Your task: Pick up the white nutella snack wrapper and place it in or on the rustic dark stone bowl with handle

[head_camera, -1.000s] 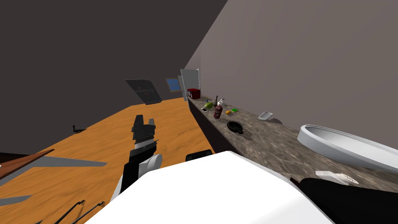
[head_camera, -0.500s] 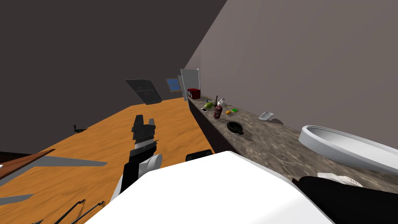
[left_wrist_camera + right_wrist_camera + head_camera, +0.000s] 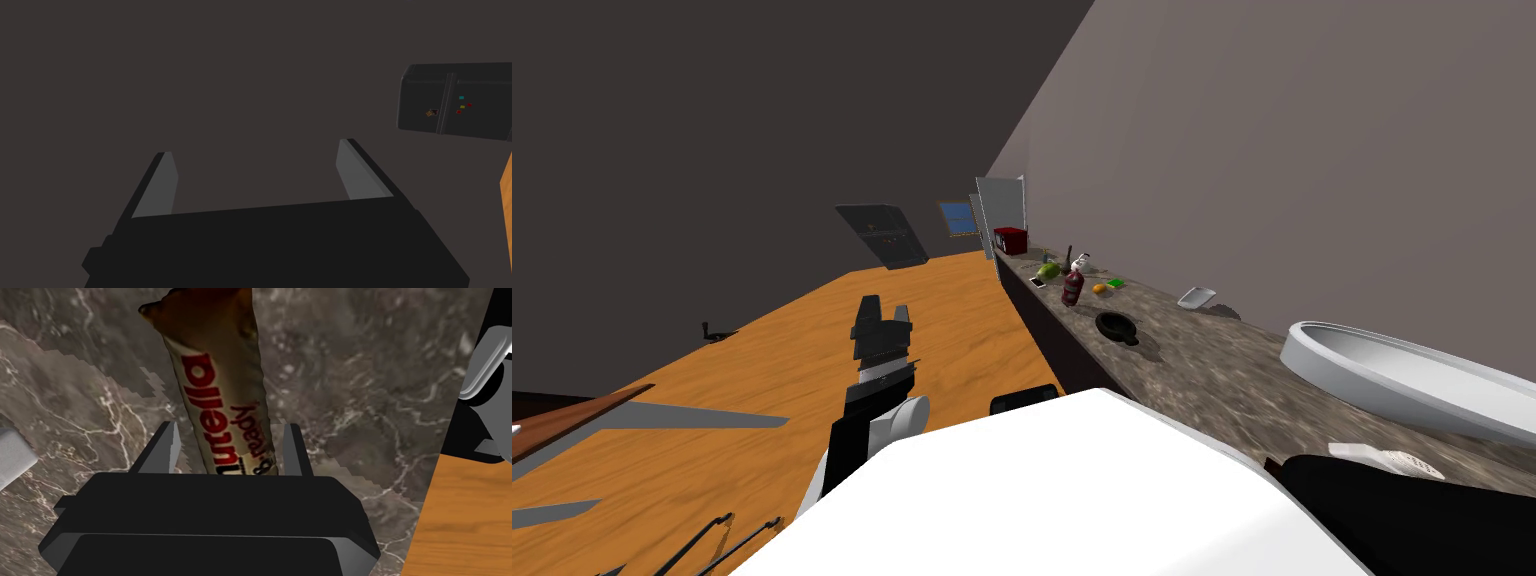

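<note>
The nutella wrapper [image 3: 225, 403], white with red lettering and a brown end, lies flat on the marbled stone counter [image 3: 350, 388]. My right gripper [image 3: 230, 425] is down over its near end. Its fingers flank the wrapper more narrowly than fully open, with slim gaps on both sides. In the head view the wrapper [image 3: 1382, 458] pokes out from under my dark right forearm, just in front of the sink. The dark bowl with handle [image 3: 1115, 325] sits farther along the counter, well apart. My left gripper [image 3: 255, 147] is open and empty, held over the floor [image 3: 880, 318].
A white sink basin [image 3: 1392, 370] sits beside the wrapper. Past the bowl stand a dark red bottle [image 3: 1073, 288], a white dish [image 3: 1195, 296], fruit and a red box [image 3: 1010, 240]. The counter edge drops to an orange wooden floor [image 3: 460, 513]. A dark fridge [image 3: 882, 235] stands at the far wall.
Over the last second my right forearm has stayed about as far over the wrapper's near end. Little has visibly moved in the last half second. The left arm is still.
</note>
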`<state>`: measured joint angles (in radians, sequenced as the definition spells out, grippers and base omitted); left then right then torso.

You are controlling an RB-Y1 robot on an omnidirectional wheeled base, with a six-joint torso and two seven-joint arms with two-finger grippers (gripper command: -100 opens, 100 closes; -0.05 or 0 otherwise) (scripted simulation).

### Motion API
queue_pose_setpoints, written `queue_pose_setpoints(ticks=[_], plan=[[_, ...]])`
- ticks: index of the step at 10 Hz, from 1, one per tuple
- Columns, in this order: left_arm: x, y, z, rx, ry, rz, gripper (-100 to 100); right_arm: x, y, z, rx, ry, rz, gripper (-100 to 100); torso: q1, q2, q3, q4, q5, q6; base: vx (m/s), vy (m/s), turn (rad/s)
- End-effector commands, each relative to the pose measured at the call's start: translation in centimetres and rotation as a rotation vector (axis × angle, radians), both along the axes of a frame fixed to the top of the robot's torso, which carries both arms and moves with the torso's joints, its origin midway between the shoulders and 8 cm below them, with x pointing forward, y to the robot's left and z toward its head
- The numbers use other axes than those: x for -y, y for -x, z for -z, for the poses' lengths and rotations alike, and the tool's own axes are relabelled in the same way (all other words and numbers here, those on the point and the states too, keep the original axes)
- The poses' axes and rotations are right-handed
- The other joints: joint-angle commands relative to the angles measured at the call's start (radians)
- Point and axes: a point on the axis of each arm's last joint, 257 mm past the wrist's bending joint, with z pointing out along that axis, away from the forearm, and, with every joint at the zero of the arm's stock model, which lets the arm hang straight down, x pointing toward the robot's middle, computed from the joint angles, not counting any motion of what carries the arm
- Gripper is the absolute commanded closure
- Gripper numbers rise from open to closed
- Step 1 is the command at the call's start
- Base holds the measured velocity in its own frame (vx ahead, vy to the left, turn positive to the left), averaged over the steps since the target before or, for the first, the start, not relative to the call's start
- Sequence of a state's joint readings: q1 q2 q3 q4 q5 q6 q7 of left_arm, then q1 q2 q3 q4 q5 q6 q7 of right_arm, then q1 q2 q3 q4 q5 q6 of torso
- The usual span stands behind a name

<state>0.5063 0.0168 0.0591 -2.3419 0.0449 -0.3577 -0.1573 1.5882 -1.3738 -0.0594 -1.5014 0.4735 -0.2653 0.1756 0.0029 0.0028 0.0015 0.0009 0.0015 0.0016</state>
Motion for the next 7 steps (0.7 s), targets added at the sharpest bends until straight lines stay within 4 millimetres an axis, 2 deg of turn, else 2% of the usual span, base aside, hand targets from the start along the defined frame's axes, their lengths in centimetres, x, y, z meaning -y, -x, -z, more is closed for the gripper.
queue_pose_setpoints(ticks=[1, 4, 5, 6, 7], plan=[[0.0, 0.0, 0.0, 0.0, 0.0, 0.0, 0, 0.5, -0.4, -0.8, 0.001, 0.0, 0.0, 100, 0.0, 0.0, 0.0, 0.0, 0.0, 0.0, -0.026, 0.034, -0.023], [0.0, 0.0, 0.0, 0.0, 0.0, 0.0, 0, 1.0, -0.9, -1.7, 0.002, 0.0, -0.003, 100, 0.003, 0.0, 0.0, 0.0, 0.001, 0.0, -0.016, 0.037, -0.01], [0.0, 0.0, 0.0, 0.0, 0.0, 0.0, 0, 0.8, -0.8, -1.5, 0.002, 0.001, -0.002, 100, 0.002, 0.0, 0.0, 0.0, 0.001, 0.0, -0.004, 0.01, -0.002], [0.0, 0.0, 0.0, 0.0, 0.0, 0.0, 0, 0.8, -0.8, -1.5, 0.002, -0.001, -0.002, 0, 0.001, 0.0, 0.0, 0.0, 0.0, 0.0, 0.0, 0.0, 0.0], [0.0, 0.0, 0.0, 0.0, 0.0, 0.0, 0, 2.4, 1.2, -2.8, -0.046, 0.035, -0.01, 100, 0.0, -0.001, 0.0, 0.0, 0.0, 0.0, -0.002, 0.033, 0.033]])
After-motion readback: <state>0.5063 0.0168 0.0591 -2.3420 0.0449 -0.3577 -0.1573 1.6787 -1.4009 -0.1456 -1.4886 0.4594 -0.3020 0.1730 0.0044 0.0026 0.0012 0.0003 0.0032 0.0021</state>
